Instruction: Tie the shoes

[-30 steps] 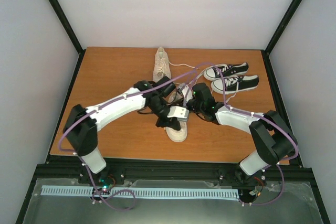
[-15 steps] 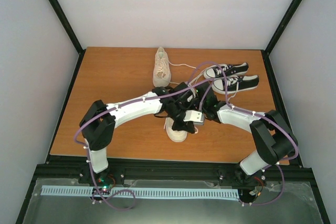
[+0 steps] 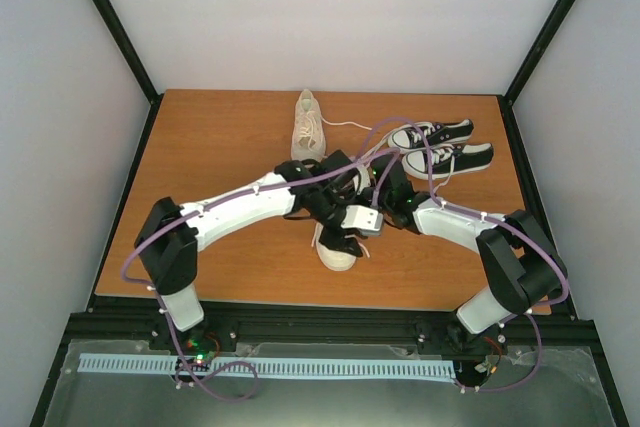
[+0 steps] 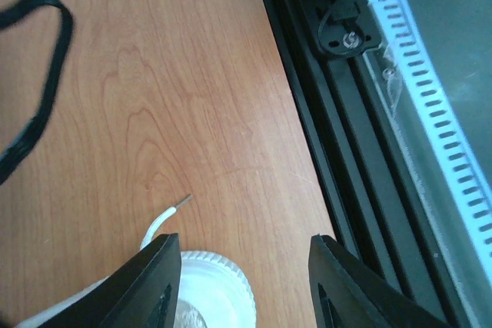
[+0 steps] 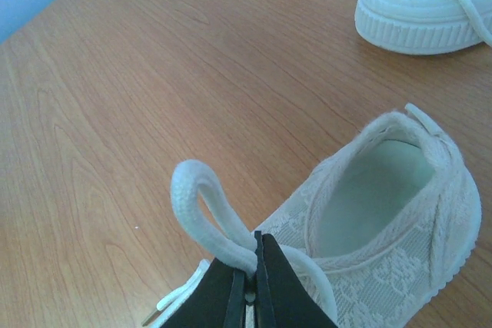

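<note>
1. Change: compared with a second ago, my left arm reaches further across the near cream low-top canvas sneaker (image 3: 335, 250), and its wrist crowds closer to my right one. My right arm barely shifts. The sneaker lies in the same place.
2. Right gripper (image 5: 255, 253): the fingers are pressed fully together, pinching the base of a loop of flat white lace (image 5: 201, 203). The loop stands up just beside the near sneaker's open collar.
3. Left gripper (image 4: 244, 260): the fingers are part open with nothing between them. It hangs over the near sneaker's ribbed toe cap, looking down past it.
4. A loose lace end with a clear tip (image 4: 166, 219) lies on the orange-brown wooden table (image 3: 220, 147), just beyond that toe cap and not held.
5. My reading: one bow loop is made and held, and the left has just carried the free lace across and let it go. The knot is not yet tied, so the task is early to midway for this shoe.
6. Look of the near sneaker: off-white lace-patterned fabric, pale mint lining, heel tab upright, tongue area slack. It lies toe toward my bases.
7. The second cream canvas sneaker (image 3: 308, 127) lies well beyond the near one, its lace trailing loose.
8. A pair of small black sneakers with white toe caps (image 3: 440, 147) sits beyond and to the right of the near sneaker.
</note>
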Available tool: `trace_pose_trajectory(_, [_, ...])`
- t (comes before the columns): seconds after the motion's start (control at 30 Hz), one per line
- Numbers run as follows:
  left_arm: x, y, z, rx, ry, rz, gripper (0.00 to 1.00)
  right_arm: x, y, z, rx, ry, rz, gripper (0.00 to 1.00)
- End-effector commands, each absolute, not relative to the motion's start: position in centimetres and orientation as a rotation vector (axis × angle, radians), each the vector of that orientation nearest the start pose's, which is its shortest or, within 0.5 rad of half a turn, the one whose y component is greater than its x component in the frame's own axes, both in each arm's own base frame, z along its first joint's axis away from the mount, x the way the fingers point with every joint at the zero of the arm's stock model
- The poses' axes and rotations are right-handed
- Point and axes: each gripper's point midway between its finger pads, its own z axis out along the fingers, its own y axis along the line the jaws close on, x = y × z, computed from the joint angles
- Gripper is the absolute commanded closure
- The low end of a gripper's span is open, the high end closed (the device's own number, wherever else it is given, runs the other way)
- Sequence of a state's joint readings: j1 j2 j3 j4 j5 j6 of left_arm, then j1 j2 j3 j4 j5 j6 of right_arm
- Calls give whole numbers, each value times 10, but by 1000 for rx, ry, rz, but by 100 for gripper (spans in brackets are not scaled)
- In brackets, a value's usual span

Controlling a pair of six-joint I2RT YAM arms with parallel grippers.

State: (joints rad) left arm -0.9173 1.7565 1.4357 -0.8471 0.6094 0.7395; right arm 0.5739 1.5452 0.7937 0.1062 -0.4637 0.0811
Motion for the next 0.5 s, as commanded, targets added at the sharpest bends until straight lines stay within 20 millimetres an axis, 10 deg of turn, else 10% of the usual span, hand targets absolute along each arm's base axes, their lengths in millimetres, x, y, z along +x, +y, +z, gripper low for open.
trace_pose_trajectory(0.0, [181,-357,219,-2589,-2127,1201,52,308,298,124,-852,2096,883,97])
trace_pose_trajectory(0.2, [235,-292,258,-2425,-2414,1384,52,308,302,122,-865,2094,902,97])
trace_pose_trajectory(0.47, [300,-260,207,-2052,-2749,1464,40,303,316,123,-967,2061,873,97])
